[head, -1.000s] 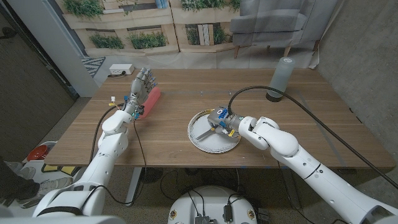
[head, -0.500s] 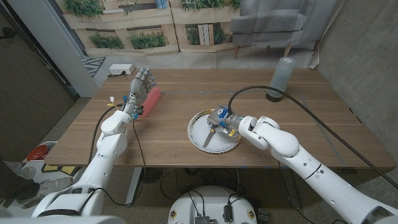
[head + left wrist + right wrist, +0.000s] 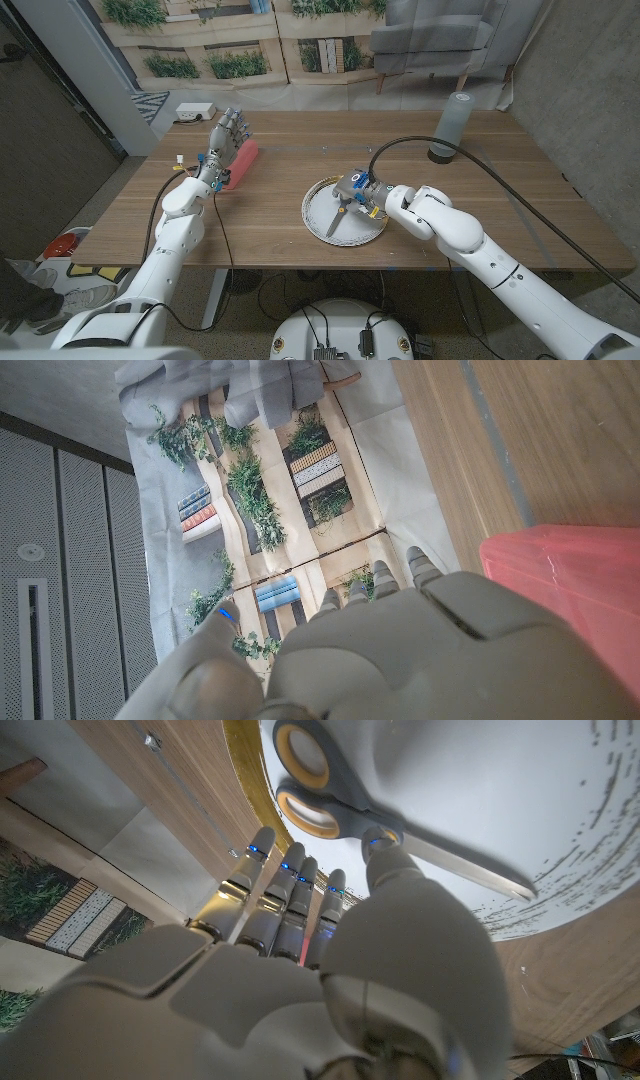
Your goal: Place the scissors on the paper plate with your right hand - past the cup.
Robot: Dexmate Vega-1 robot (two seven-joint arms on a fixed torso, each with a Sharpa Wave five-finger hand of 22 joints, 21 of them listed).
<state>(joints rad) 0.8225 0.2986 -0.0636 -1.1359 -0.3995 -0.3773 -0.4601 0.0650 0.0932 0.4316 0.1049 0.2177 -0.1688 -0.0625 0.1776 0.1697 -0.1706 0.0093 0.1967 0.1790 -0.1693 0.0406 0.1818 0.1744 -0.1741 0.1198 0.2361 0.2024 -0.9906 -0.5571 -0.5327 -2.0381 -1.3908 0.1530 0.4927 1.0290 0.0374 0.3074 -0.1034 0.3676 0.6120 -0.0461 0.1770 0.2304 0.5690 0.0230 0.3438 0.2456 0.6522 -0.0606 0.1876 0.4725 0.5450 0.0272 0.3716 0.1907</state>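
The scissors (image 3: pixel 337 218), grey-handled with yellow inside the rings, lie on the white paper plate (image 3: pixel 312 200) at mid-table, blades towards the near edge. My right hand (image 3: pixel 356 188) hovers just over their handles with fingers still partly curled and nothing gripped. In the right wrist view the scissors (image 3: pixel 425 848) lie flat on the plate (image 3: pixel 520 780), with my right hand (image 3: pixel 300 950) close above and its thumb tip over the pivot. The grey cup (image 3: pixel 452 125) stands at the far right. My left hand (image 3: pixel 228 138) stands upright and empty at the far left.
A pink-red block (image 3: pixel 245 160) lies beside my left hand and shows again (image 3: pixel 570 570) past my left hand (image 3: pixel 420 650) in the left wrist view. A black cable (image 3: pixel 470 165) loops from my right arm over the table towards the cup.
The scissors swung from pointing left to pointing at the near edge and now lie still on the plate. My right hand has lifted slightly away from them. The left arm has not moved.
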